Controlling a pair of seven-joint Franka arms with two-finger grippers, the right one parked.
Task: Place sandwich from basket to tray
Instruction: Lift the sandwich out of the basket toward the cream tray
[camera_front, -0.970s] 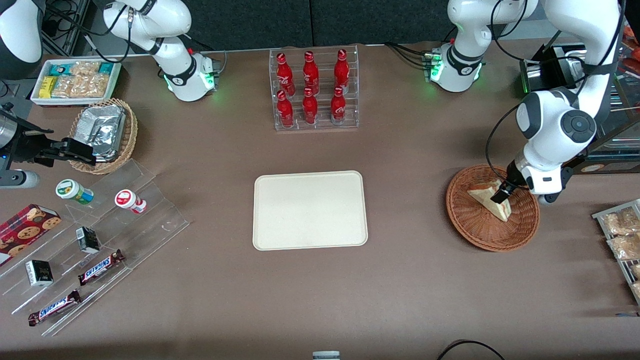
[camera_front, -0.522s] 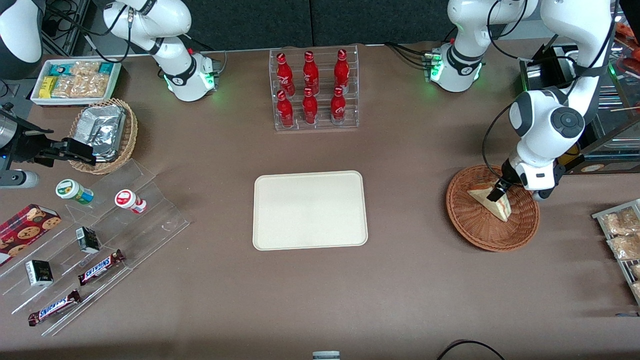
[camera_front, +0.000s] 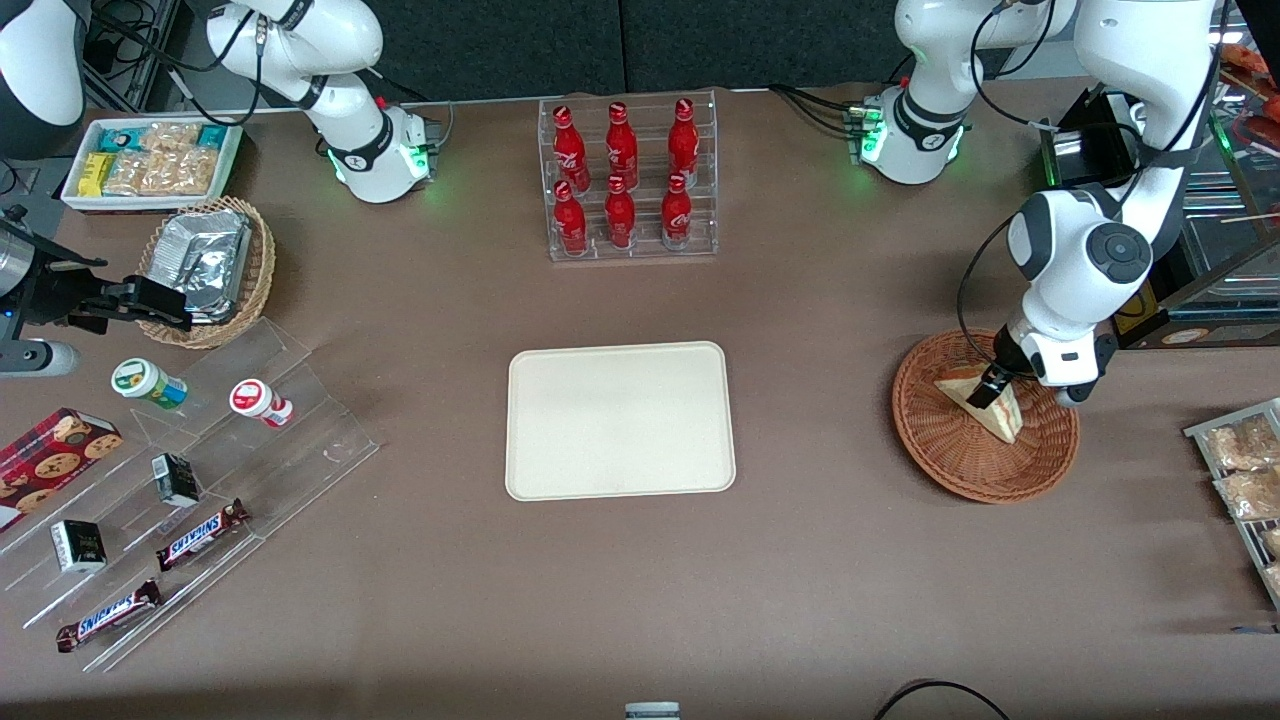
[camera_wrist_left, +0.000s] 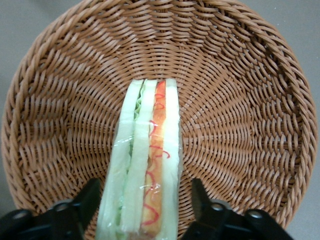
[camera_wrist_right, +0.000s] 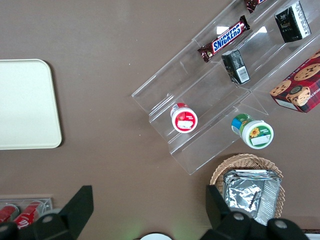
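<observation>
A brown matte tabletop (camera_front: 820, 560) fills nearly the whole scene, evenly lit from above with soft shadows. Along its edge farthest from the front camera stands a dark panel wall (camera_front: 620, 45). Cables (camera_front: 120, 60) trail off toward the parked arm's end, and one black cable (camera_front: 940, 695) loops at the nearest edge. At the working arm's end sits a dark glass-fronted cabinet (camera_front: 1225, 260). Green lights glow on the tabletop near the wall

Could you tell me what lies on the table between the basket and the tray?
Nothing: the front view shows bare brown tabletop between basket and tray. The gripper straddles the sandwich.
</observation>
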